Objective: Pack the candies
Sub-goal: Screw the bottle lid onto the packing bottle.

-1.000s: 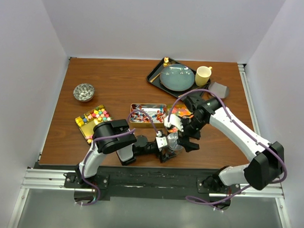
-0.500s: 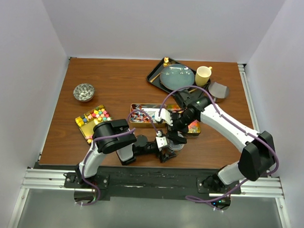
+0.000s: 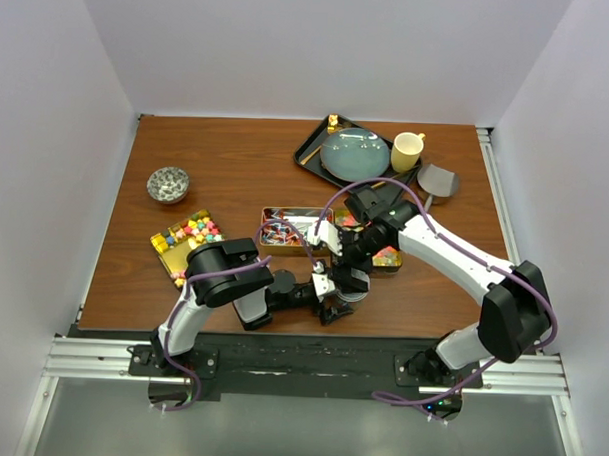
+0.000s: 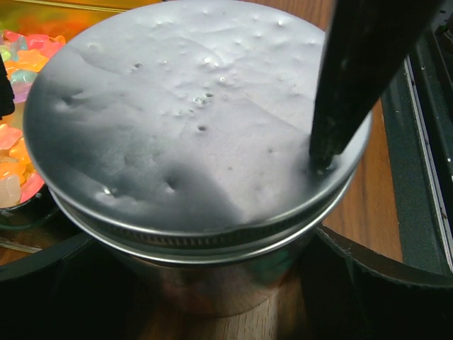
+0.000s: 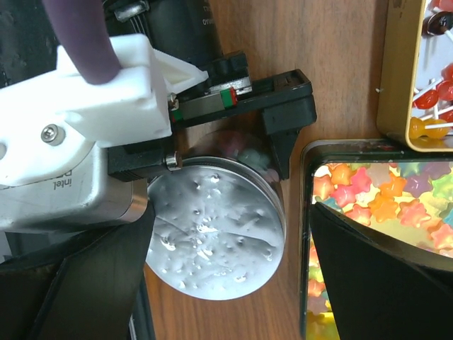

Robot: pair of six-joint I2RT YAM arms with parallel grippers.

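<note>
The left gripper (image 3: 339, 295) clamps the jar (image 4: 212, 283) near the desk's (image 3: 237, 166) front edge. The right gripper (image 5: 226, 280) hangs spread wide over its lid (image 5: 216, 230) — candies (image 3: 192, 232) fill gold tins (image 5: 398, 71), gummies (image 5: 375, 191) just beside the jar.

Star gummies (image 5: 375, 198), wrapped sweets (image 3: 289, 227), multicol. chunks (image 3: 194, 229) – all in tins (image 3: 162, 244).

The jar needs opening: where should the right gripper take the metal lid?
By its side rim, from straight above, with the right gripper straddling it: the lid is round, flat and faces up, and the left gripper clamps the jar below.
</note>
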